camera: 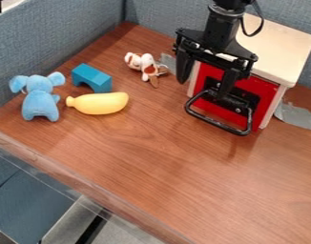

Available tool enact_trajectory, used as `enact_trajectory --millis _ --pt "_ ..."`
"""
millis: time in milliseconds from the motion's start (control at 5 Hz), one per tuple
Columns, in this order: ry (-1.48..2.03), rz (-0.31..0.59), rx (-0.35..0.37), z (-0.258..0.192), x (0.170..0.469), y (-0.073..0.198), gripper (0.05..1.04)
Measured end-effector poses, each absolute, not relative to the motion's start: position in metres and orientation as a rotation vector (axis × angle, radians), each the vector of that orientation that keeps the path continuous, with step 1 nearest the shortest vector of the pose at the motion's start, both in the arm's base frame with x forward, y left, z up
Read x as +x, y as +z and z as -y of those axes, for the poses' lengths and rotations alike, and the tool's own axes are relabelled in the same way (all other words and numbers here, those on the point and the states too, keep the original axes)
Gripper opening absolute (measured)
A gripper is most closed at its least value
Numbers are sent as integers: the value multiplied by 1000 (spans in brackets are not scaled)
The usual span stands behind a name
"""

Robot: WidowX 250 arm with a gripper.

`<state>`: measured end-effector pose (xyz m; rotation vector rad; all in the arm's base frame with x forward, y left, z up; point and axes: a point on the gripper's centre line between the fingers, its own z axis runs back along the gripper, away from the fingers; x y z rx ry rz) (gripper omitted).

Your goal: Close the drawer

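The gripper point(202, 88) hangs in the upper right of the view, its two fingers spread apart with nothing visible between them. Behind it, the red drawer front point(259, 88) sits between the side walls of a small cabinet point(279, 50) with a pale top. A black loop handle point(215, 123) sticks out from the red front, just below the fingertips. The right finger overlaps the drawer's black handle mount; whether they touch I cannot tell. The left finger hangs beside the cabinet's left edge. The drawer front looks roughly in line with the cabinet's front edges.
On the left of the wooden table point(139, 162) are a blue plush elephant point(41, 97), a blue arch block point(92, 77) and a yellow banana-shaped toy point(98, 103). A white and brown plush point(144, 64) lies left of the gripper. Grey tape point(297, 116) is beside the cabinet.
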<state>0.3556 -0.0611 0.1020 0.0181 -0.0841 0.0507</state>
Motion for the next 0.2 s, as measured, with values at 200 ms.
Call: enact_trajectory --millis 200 --pt "25 74 43 58 354 102 998"
